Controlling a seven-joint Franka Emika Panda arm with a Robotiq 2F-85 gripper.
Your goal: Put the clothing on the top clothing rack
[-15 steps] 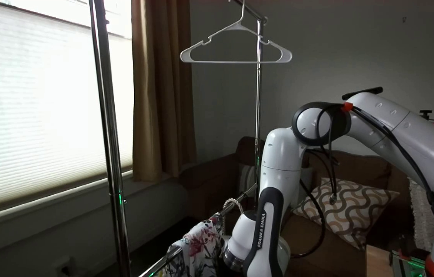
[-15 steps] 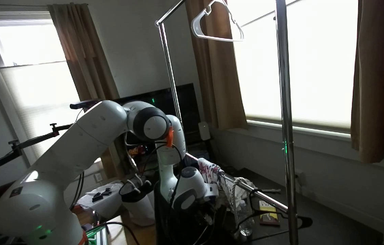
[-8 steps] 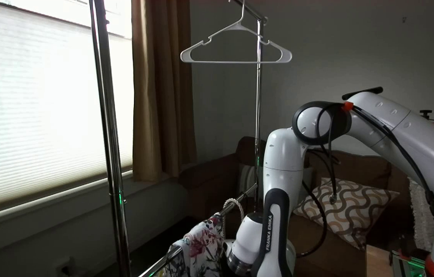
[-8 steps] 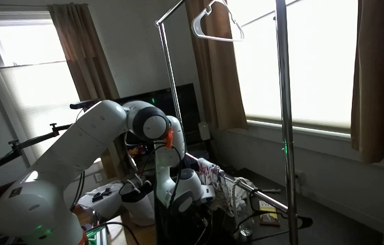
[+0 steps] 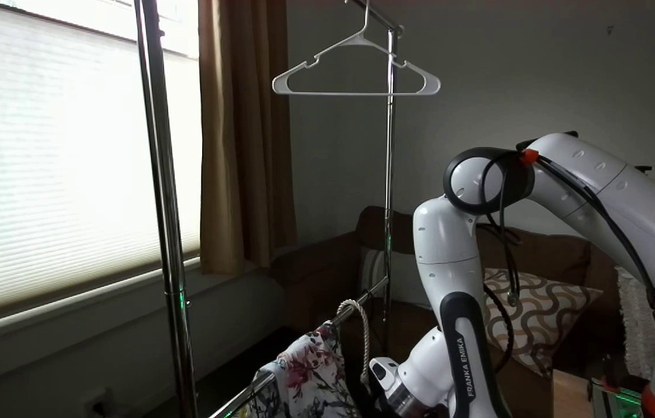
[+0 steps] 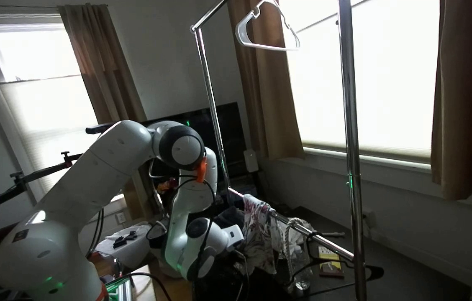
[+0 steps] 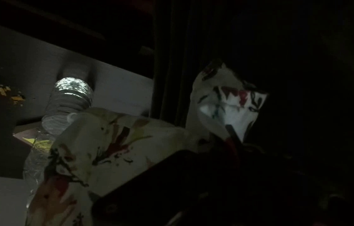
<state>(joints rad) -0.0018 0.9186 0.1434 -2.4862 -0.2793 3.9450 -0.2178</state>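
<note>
The clothing, a white garment with dark leaves and red-pink flowers, hangs over the low rail in both exterior views (image 5: pixel 307 371) (image 6: pixel 257 238). Its hanging part slants out from the rail toward my gripper. In the wrist view the clothing (image 7: pixel 126 141) bunches between my gripper's dark fingers (image 7: pixel 216 142), which look shut on it, with a loose corner sticking out beyond them. That picture is very dark. In the second exterior view the fingers are mostly hidden in shadow. The top clothing rack (image 5: pixel 378 14) runs high above in both exterior views (image 6: pixel 211 15), with a white hanger (image 5: pixel 356 39) on it.
The low rail (image 6: pixel 332 246) carries a looped rope (image 5: pixel 366 334) beside the clothing and a black hanger (image 6: pixel 317 262). A metal upright (image 6: pixel 350 125) stands near the camera. A clear bottle (image 7: pixel 70 100) stands behind the clothing. A sofa cushion (image 5: pixel 536 313) lies behind the arm.
My arm has drawn back from the low rail, and the wrist has tilted. The clothing's lower part has been pulled out with the gripper and is spread wider; its top stays over the rail.
</note>
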